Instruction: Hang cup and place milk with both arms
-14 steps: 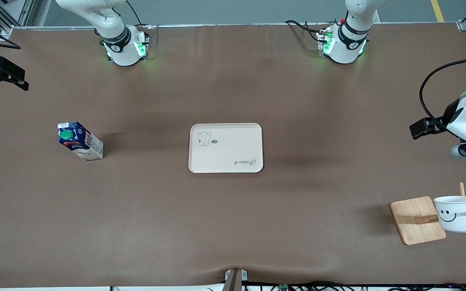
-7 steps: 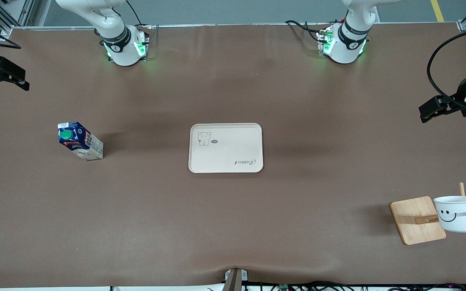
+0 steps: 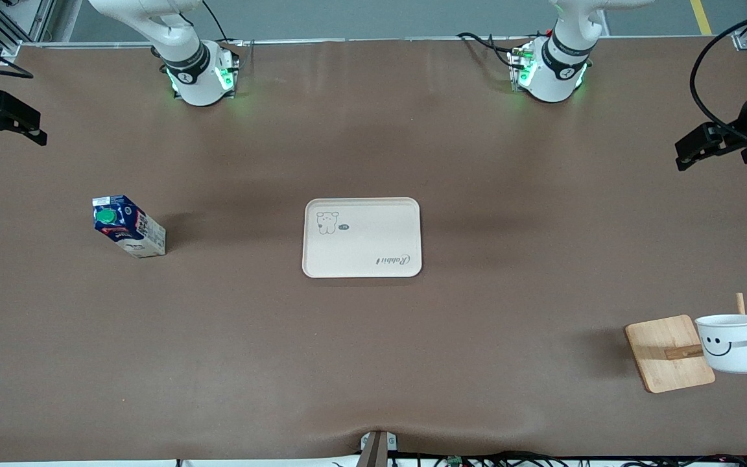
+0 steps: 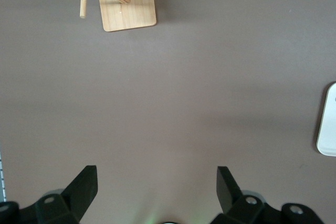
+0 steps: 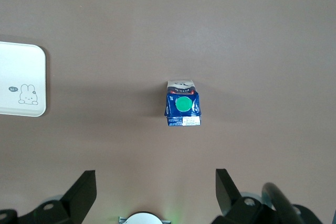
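Cup's hung on the rack, milk's standing on the counter, both grippers up in the air with nothing in them.

The small white mug with the black smiley face and thin black loop handle [image 3: 735, 344] hangs on a wooden peg of the little light-wood rack with a flat board base [image 3: 669, 353], at the left arm's end of the brown counter [image 3: 373, 357], near the front camera. The small tall dark-blue milk carton with the round green cap [image 3: 128, 226] stands upright toward the right arm's end, well apart from the cream rectangular tray with a bunny print [image 3: 362, 237] in the middle. The left gripper [image 4: 156, 187] hovers over bare counter, fingers spread wide. The right gripper [image 5: 155, 190] hangs above the carton, also wide open.
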`<state>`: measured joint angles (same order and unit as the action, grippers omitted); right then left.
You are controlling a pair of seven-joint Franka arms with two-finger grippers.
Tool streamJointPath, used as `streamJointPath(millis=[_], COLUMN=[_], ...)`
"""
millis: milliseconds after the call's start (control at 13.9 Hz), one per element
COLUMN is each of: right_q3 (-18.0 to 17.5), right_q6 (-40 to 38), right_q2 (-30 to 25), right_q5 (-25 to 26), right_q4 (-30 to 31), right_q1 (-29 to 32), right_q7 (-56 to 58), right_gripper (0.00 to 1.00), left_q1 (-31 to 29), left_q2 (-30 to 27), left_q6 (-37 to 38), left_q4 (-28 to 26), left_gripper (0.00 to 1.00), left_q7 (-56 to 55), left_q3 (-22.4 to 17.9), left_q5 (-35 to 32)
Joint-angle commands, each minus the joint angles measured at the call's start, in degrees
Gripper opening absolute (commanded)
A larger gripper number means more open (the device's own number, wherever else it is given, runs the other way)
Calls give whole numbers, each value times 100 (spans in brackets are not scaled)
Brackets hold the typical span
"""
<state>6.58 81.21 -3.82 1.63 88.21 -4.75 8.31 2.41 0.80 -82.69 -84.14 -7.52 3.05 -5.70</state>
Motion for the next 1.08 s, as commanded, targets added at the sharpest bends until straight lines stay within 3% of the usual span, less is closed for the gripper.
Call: streamJointPath(millis=[0,1004], right_q3=[-17,-8], right_q6=[-9,0], right_q2=[-4,-4], right_q5=[-119,-128], right_q4=[-14,-6], right_q1=[71,88], right_q7=[-31,-31], right_gripper=[100,100], left_q1=[268,172], left_q2=[-361,-406], left_q6=[-81,-266], left_q4=[-375,-445], left_gripper=[100,100], left_q7=[373,208], left_q3=[-243,-261], left_q5=[77,271])
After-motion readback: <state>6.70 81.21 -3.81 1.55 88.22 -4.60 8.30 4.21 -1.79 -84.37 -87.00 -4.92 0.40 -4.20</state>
